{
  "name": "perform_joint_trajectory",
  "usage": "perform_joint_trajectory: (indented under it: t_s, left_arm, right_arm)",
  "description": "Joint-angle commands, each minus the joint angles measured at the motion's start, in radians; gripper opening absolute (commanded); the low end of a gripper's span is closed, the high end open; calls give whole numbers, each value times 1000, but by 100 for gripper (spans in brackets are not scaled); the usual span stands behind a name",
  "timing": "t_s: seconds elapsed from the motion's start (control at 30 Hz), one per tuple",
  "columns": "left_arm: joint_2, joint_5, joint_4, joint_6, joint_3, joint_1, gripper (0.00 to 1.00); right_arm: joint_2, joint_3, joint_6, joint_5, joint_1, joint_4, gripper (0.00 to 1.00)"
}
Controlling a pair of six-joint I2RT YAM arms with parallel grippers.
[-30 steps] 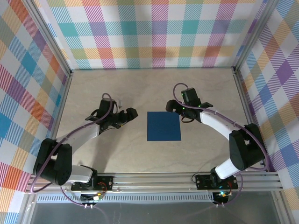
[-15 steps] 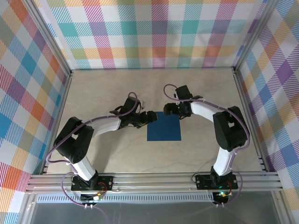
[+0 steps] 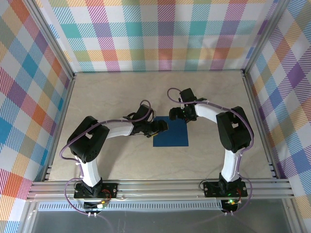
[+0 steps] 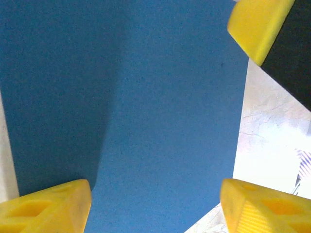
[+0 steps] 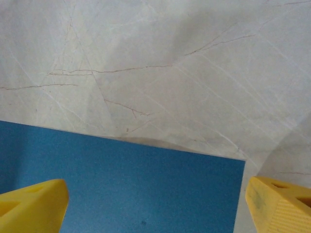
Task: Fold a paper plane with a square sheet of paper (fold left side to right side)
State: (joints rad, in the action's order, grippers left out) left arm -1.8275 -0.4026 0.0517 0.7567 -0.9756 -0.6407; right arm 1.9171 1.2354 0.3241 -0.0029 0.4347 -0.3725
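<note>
Currently, the square sheet of paper (image 3: 171, 132) lies flat and unfolded on the worktop (image 3: 97, 92), near its centre, with its edges roughly parallel to the worktop edges.

1. My left gripper (image 3: 162, 127) is positioned over the left edge of the sheet, toward its far-left corner. In the left wrist view, my left gripper (image 4: 155, 208) is spread wide: its yellow fingertips (image 4: 48, 206) sit at opposite sides of the frame with blue paper (image 4: 146, 107) spanning the gap. Nothing is clamped between them. Contact with the paper cannot be determined.

2. My right gripper (image 3: 178, 114) is positioned at the far edge of the sheet. In the right wrist view, my right gripper (image 5: 155, 208) is likewise spread wide and holds nothing. The far edge of the sheet (image 5: 136, 189) runs across between the fingertips, with one corner of the sheet close to the right-hand fingertip and bare marbled worktop (image 5: 170, 58) beyond. Contact cannot be determined here either.
</note>
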Motion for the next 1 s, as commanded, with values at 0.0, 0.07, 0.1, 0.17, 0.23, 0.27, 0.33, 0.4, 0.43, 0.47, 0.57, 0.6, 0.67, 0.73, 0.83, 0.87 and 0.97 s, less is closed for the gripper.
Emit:
perform_joint_trajectory:
  t_s: [0.0,0.07,0.1,0.17,0.23,0.27,0.33,0.4,0.43,0.47,0.57,0.6,0.67,0.73,0.83,0.87,0.97]
  left_arm:
    - [-15,9,22,24,21,-14,71]
    - [-21,14,21,25,28,-14,71]
    - [-22,16,22,27,31,-14,71]
    - [-25,19,23,30,34,-14,70]
    - [-26,22,21,29,37,-14,70]
    - [-27,22,22,30,37,-14,70]
    - [-26,22,23,30,37,-14,70]
    - [-26,21,30,32,34,-14,70]
    - [-24,20,34,34,35,-14,70]
    - [-25,19,40,37,36,-14,70]
    - [-19,16,54,43,38,-14,70]
    - [-16,16,57,44,38,-14,70]
    - [-5,17,67,44,40,-13,70]
    - [16,21,70,40,46,-10,70]
    - [65,31,74,29,66,8,71]
    - [85,33,78,24,75,16,72]
    - [153,29,82,-1,106,54,74]
  right_arm:
    - [31,-4,6,-40,32,-45,93]
    - [26,-14,16,-46,43,-49,91]
    - [21,-20,21,-51,46,-54,90]
    - [8,-31,25,-59,57,-62,89]
    - [-10,-38,28,-61,67,-75,88]
    - [-19,-40,28,-63,72,-84,88]
    - [-37,-41,26,-66,76,-104,86]
    - [-58,-44,21,-74,79,-118,83]
    - [-66,-44,20,-80,79,-124,81]
    - [-73,-45,18,-91,79,-130,78]
    - [-82,-43,14,-119,80,-146,69]
    - [-82,-41,13,-128,79,-146,65]
    - [-80,-41,13,-145,79,-151,56]
    - [-84,-40,14,-168,77,-149,48]
    - [-106,-52,22,-217,67,-129,37]
    - [-116,-59,24,-245,59,-117,35]
    - [-153,-81,31,-332,27,-83,31]
